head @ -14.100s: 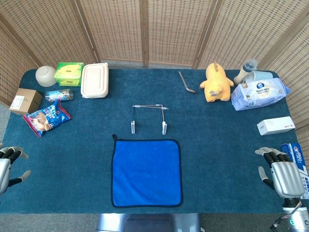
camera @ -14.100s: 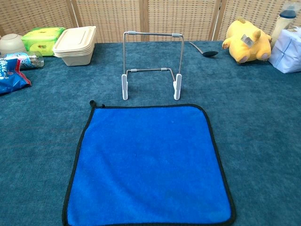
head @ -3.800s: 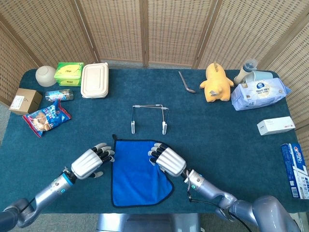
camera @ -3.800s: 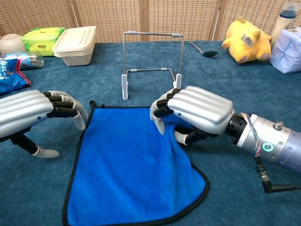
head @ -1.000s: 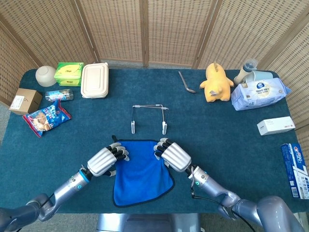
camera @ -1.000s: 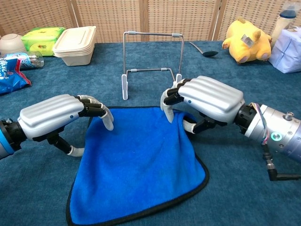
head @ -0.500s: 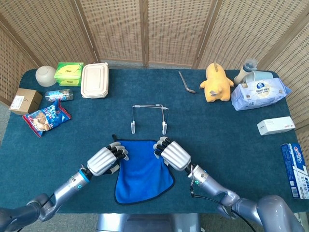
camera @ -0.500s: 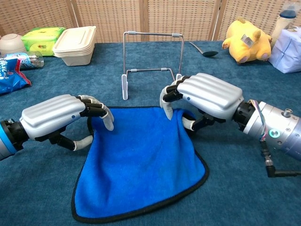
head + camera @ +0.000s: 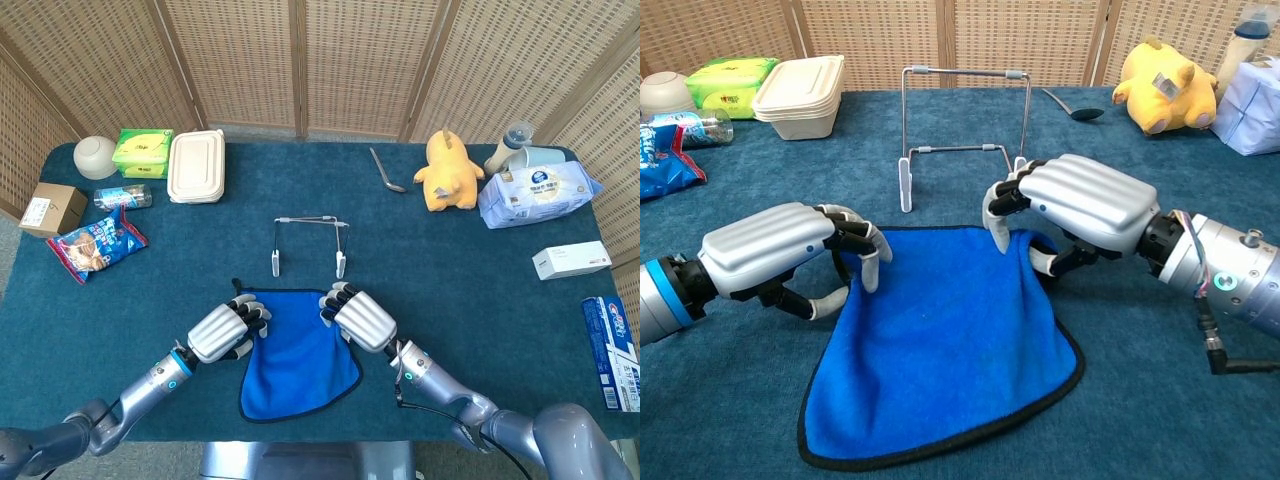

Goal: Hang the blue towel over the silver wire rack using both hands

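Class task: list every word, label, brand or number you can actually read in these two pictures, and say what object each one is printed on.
No text can be read with certainty.
Blue snack bag: print too small.
Green box: print blurred.
Wipes pack: label blurred.
White box: mark too small.
Cardboard box: label unreadable.
Blue carton at the table's right edge: lettering too small.

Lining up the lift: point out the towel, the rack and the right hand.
blue towel [image 9: 940, 350], chest view, middle of the cloth.
silver wire rack [image 9: 965, 72], chest view, top bar.
right hand [image 9: 1080, 205], chest view, back of the hand, fingers gripping the towel's far edge.
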Robot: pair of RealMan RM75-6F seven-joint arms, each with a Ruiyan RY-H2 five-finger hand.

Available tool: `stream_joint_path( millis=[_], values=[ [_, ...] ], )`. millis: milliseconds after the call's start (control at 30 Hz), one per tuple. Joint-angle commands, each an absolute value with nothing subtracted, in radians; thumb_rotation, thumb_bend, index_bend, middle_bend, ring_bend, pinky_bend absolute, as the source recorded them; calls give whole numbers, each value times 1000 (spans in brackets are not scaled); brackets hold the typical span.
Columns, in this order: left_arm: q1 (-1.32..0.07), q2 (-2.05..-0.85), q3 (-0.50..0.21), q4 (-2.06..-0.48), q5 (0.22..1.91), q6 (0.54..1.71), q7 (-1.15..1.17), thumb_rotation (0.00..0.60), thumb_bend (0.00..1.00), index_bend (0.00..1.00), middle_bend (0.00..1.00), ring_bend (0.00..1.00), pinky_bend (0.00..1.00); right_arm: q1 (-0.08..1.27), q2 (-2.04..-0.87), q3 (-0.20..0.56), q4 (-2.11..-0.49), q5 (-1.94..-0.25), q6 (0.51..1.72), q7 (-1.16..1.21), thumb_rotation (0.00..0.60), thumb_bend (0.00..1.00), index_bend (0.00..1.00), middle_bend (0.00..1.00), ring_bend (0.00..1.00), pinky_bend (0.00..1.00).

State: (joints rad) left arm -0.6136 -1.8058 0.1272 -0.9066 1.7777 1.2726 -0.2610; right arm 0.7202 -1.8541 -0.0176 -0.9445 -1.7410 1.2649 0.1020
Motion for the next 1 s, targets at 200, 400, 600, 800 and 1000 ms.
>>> stream_joint_path(
  millis=[200, 400, 600, 800, 1000],
  values=[
    [-607, -1794, 124, -922, 1769, 1283, -263, 600, 624, 678, 385, 323, 195, 720, -1857, -20, -954, -1744, 1268, 112, 600, 472, 776, 439, 372, 278],
    [-593, -1771, 118, -956, 1752, 1295, -271, 600, 624, 760, 442, 352, 195, 717, -1850, -15, -989, -1742, 1278, 116, 600, 481, 899, 497, 408, 278],
    [-576, -1723, 108, -1029, 1739, 1324, -276, 600, 623, 783, 468, 356, 194, 712, -1813, 15, -1078, -1725, 1298, 103, 600, 486, 947, 522, 439, 278],
    [-567, -1657, 91, -1139, 1727, 1349, -279, 600, 623, 784, 475, 360, 195, 702, -1752, 57, -1209, -1688, 1306, 77, 600, 487, 963, 532, 456, 278],
    [-571, -1586, 56, -1262, 1698, 1345, -286, 600, 623, 785, 481, 362, 195, 696, -1680, 109, -1366, -1638, 1297, 48, 600, 489, 973, 540, 468, 278]
  ],
)
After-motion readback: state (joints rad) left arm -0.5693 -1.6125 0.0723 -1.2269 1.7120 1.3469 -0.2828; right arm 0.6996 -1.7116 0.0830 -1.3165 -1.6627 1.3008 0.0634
